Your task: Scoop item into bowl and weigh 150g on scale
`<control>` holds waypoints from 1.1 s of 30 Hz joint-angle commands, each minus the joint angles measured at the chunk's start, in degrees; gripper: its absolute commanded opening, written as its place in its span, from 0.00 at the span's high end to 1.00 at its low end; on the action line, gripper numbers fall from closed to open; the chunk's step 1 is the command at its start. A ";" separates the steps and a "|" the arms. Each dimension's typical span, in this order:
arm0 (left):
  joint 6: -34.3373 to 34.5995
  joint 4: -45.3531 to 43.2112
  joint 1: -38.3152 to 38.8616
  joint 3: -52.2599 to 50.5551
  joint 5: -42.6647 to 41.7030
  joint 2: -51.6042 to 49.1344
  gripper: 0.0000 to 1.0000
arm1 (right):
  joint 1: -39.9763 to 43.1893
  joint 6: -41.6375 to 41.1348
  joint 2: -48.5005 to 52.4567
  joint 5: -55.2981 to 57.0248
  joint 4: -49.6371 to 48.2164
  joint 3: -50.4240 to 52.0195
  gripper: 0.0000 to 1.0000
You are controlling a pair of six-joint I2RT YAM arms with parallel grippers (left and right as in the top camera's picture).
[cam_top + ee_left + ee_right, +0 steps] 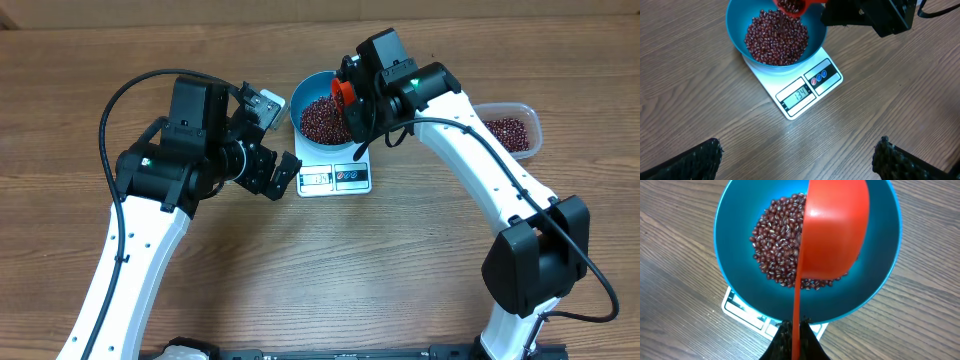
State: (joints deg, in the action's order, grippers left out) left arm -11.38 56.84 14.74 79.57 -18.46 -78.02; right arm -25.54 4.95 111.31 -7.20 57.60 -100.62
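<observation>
Red-brown beans (508,132) in tub (534,128), overhead only.

The bowl (298,100), round, deep and bright blue, stands upright on the scale (333,178), near the far edge of the tabletop (300,280) and about midway along it. The beans (320,120), small, oval and dark red-brown, lie in a loose heap that covers the bottom of the bowl. The scale is flat, white and rectangular, and its display panel with the buttons shows in front of the bowl, reading 134.
</observation>
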 commanded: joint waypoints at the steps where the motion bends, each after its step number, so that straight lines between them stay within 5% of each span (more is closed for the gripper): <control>1: -0.85 -0.09 -0.09 0.83 -0.42 -0.35 0.01 | 0.09 0.74 -0.07 -1.31 -0.33 -2.03 0.96; 33: -0.85 -0.09 -0.09 0.83 -0.42 -0.35 0.01 | 0.04 5.92 -0.07 2.27 -1.01 -2.03 0.96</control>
State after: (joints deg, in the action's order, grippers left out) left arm -11.38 56.84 14.74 79.57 -18.46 -78.02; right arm -25.54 9.26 111.31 -5.96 56.99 -100.62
